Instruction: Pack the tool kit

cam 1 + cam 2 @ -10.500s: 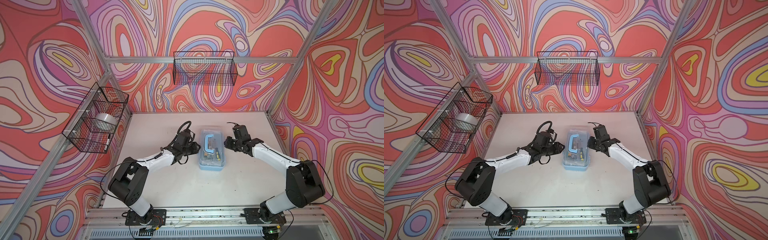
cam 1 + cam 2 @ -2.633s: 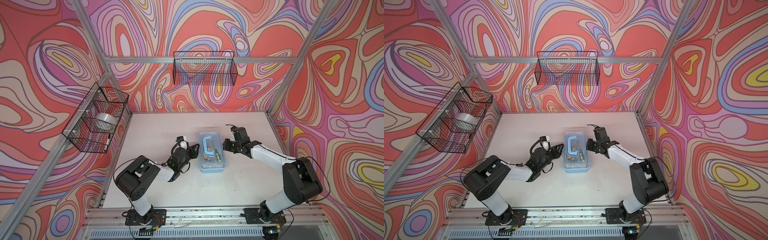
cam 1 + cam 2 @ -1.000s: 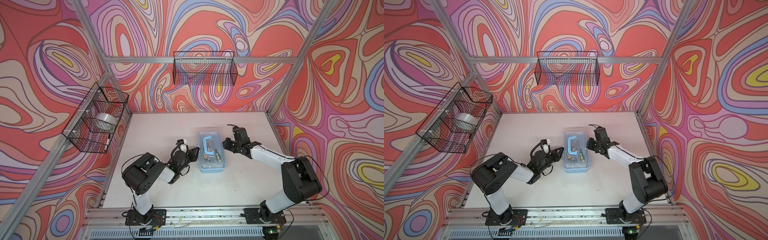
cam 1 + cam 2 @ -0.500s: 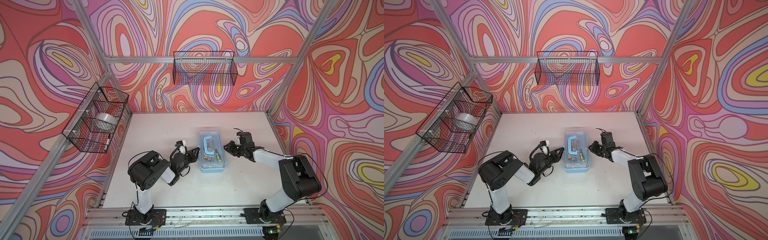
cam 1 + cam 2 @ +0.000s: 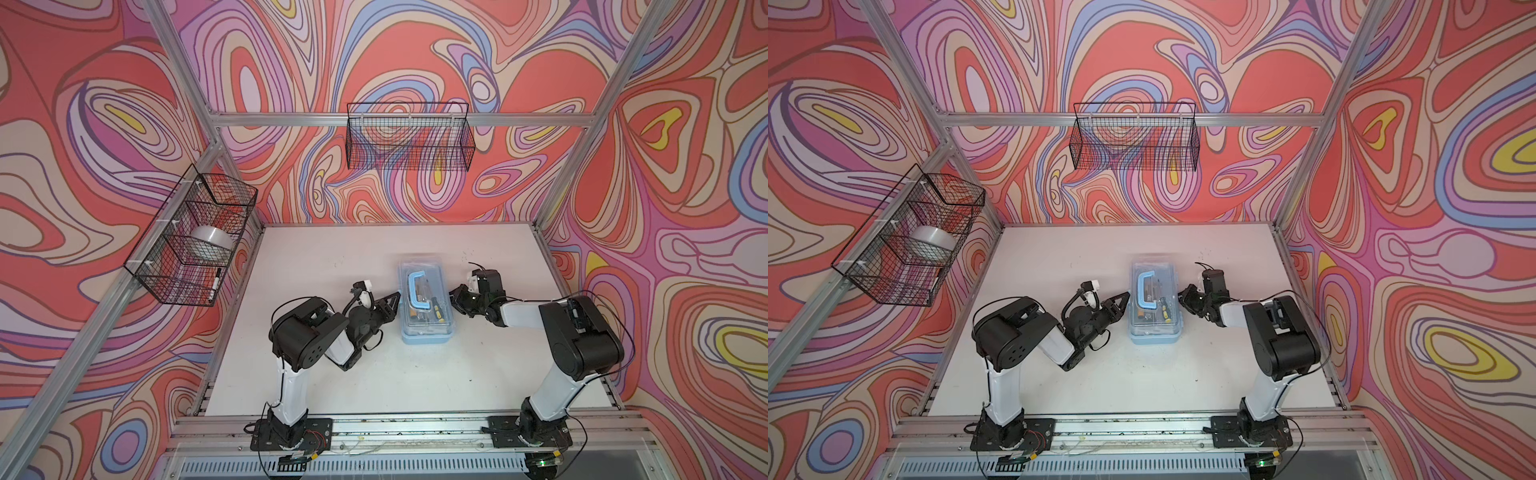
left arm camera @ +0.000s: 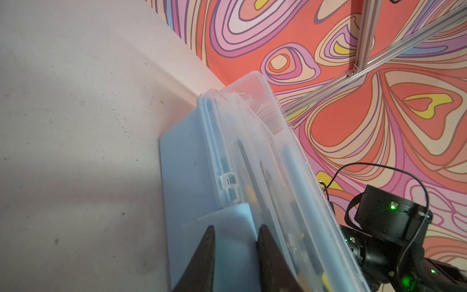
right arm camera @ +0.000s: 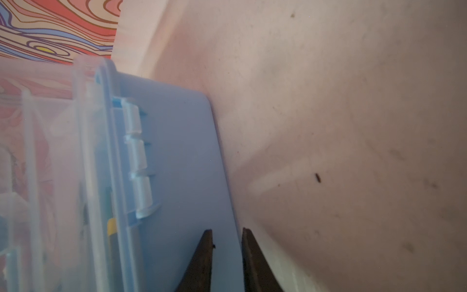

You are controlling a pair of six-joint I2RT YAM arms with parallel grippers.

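One surface (image 5: 374, 374) holds one light-blue tool case (image 5: 426, 334) with one handle (image 5: 412, 291). Two robot arms (image 5: 307, 332) (image 5: 582, 336) carry one left gripper (image 5: 394, 298) and one right gripper (image 5: 456, 297). Two black wire baskets (image 5: 409, 141) (image 5: 166, 266), one tape roll (image 5: 210, 239), one marker (image 5: 215, 284).

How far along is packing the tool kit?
Done: tools are inside the tool kit, clear lid down. In hand: left gripper, jaws slightly apart, at the blue latch; right gripper by the hinges. Left: confirming the latch is snapped; I cannot tell.
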